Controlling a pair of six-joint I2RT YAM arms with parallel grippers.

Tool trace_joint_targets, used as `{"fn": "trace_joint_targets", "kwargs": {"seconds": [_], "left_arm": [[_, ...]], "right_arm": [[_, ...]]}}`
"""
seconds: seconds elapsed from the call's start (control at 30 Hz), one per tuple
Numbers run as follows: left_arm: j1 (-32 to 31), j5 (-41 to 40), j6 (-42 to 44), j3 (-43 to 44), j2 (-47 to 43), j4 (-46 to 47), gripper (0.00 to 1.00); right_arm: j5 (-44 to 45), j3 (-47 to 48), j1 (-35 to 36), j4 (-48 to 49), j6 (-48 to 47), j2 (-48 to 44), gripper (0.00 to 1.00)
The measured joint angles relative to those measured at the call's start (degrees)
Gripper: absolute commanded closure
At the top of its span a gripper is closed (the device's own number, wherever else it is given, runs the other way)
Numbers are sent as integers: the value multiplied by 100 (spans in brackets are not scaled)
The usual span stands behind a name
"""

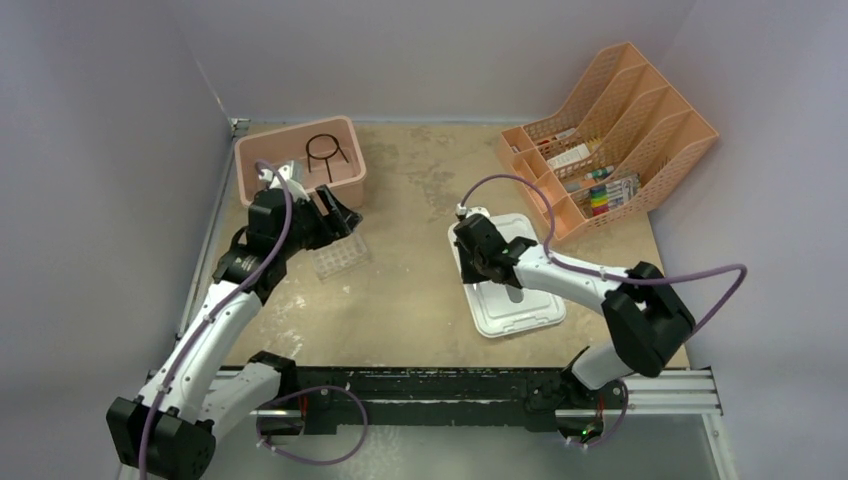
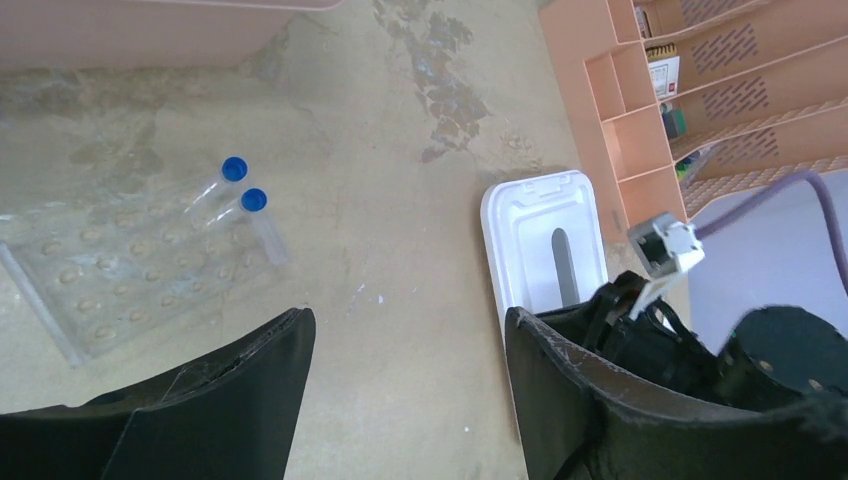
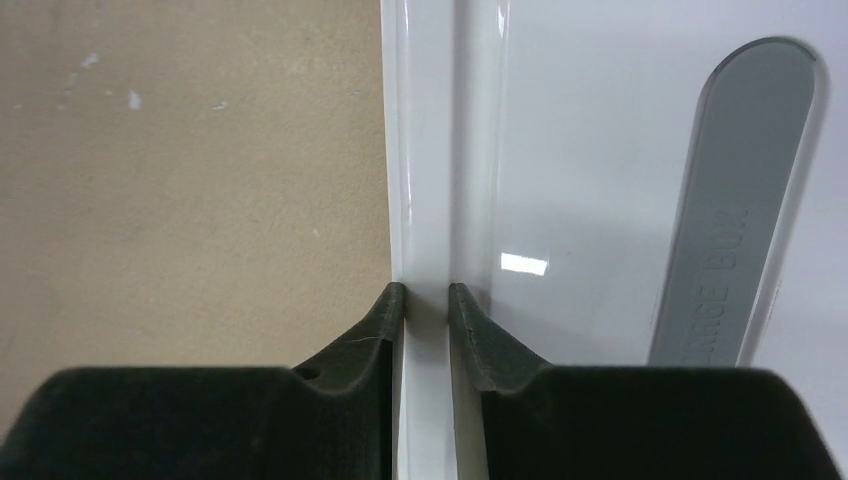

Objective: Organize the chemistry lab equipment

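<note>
A clear plastic tube rack (image 1: 340, 260) lies flat on the table below the pink bin (image 1: 252, 152). In the left wrist view two blue-capped vials (image 2: 245, 205) lie on the rack (image 2: 120, 285). A black wire ring stand (image 1: 325, 150) stands in the bin. My left gripper (image 1: 338, 215) hovers near the rack, open and empty (image 2: 410, 335). My right gripper (image 1: 478, 262) is shut on the left rim of a white storage-box lid (image 3: 428, 295). Tongs, flask, bag and brush are out of view.
The white lid (image 1: 530, 310) with a grey handle strip (image 3: 735, 210) lies at table centre-right. An orange slotted file organiser (image 1: 655, 150) holding markers and small boxes stands at the back right. Purple walls enclose the table on the left and back.
</note>
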Motion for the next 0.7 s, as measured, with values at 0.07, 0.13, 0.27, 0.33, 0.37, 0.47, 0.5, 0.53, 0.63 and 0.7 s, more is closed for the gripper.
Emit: {"fn": "trace_joint_targets", "kwargs": {"seconds": [0.07,0.13,0.27,0.33,0.37,0.47,0.5,0.53,0.63,0.7], "left_arm": [[-22,44,-125,-2,186,83,33],[-83,59,-247,-2,446,170,34],[-319,122,-415,2,1010,267,31],[-501,138,-487,15,1311,328,28],[-581,133,-507,37,1432,339,27],[-844,116,-560,186,1821,398,25],[-914,125,-579,249,1941,442,24],[-970,166,-601,310,2055,511,24],[-1060,337,-664,413,2341,734,24],[-1093,459,-723,420,2483,852,24]], "right_arm": [[-42,-103,0,140,-55,-243,99],[-155,-190,0,304,-127,-452,99],[-334,-225,0,516,-227,-619,100],[-461,-227,0,595,-280,-623,100],[-525,-245,0,667,-323,-634,100],[-837,-382,0,887,-476,-776,100],[-986,-459,0,1001,-566,-870,100],[-1095,-501,0,1075,-636,-942,100],[-1475,-581,0,1370,-892,-1137,100],[-1705,-608,2,1578,-1010,-1202,100]]}}
